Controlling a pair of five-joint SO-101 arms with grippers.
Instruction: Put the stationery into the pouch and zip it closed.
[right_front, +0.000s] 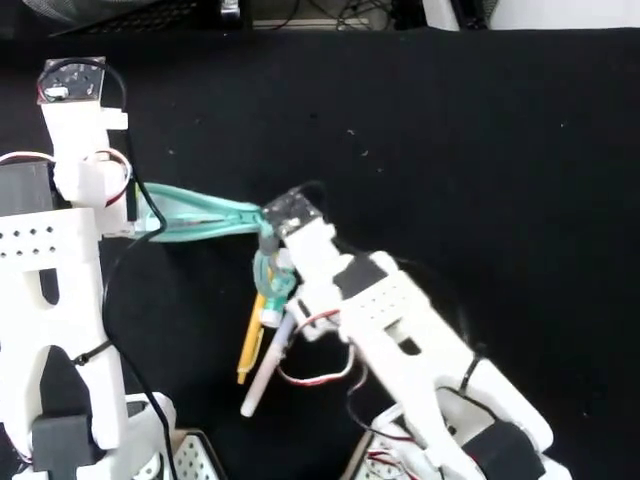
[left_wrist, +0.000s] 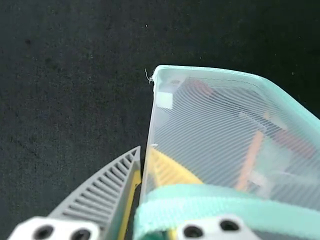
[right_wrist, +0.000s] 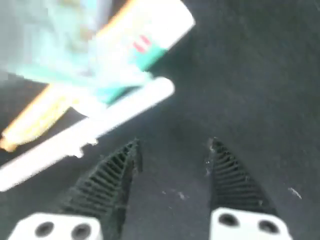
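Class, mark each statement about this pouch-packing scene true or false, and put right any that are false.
1. The left pincer is clamped on the pouch. True.
2. The right pincer is shut on a pen. False: it is open and holds nothing.
3. All the stationery is fully inside the pouch. False: a yellow pen and a white pen stick out past its edge over the table.
4. The pouch is see-through with teal trim. True.
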